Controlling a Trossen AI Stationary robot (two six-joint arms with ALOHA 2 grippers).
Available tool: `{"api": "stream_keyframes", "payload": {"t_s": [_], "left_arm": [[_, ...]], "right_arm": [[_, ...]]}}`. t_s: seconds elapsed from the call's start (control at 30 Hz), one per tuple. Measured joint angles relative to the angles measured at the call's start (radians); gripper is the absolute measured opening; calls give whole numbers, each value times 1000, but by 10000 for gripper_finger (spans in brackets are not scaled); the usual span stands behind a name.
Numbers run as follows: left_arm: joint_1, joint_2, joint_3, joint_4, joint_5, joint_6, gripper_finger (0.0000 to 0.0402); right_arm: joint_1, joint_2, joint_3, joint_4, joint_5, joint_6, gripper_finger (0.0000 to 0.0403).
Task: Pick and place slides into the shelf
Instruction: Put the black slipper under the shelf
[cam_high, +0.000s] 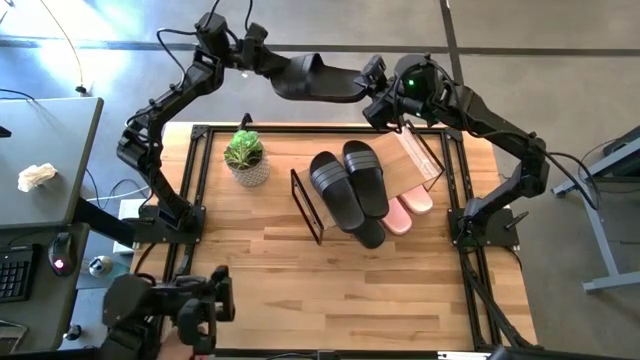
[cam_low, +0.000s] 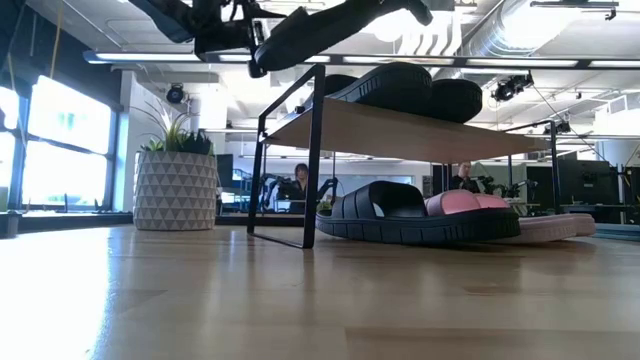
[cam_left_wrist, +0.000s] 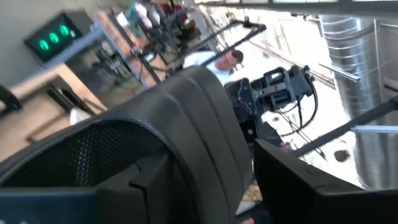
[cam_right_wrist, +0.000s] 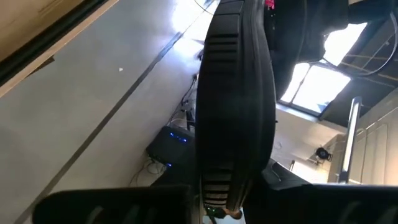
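Nearest the front, the bench (cam_high: 300, 300) is bare wood. Mid-bench, the shelf (cam_high: 405, 165) carries two black slides (cam_high: 350, 180) on its board, with the pink pair (cam_high: 410, 208) and another black slide (cam_low: 410, 215) beneath; most looks done. Beyond the far edge, a last black slide (cam_high: 315, 80) hangs airborne between the arms: right gripper (cam_high: 385, 100) clamped on it, left gripper (cam_high: 262, 58) partly spread, apparently letting go.
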Motion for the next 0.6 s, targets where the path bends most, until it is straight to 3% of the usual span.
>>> {"api": "stream_keyframes", "payload": {"t_s": [0.3, 0.43, 0.6], "left_arm": [[35, 0, 0, 305, -69, -113, 177], [35, 0, 0, 328, -83, -144, 171], [-7, 0, 0, 302, 69, -266, 172]], "right_arm": [[0, -9, 0, 21, 12, 107, 35], [8, -21, 0, 25, 13, 158, 35], [10, -27, 0, 33, 22, 195, 35]]}}
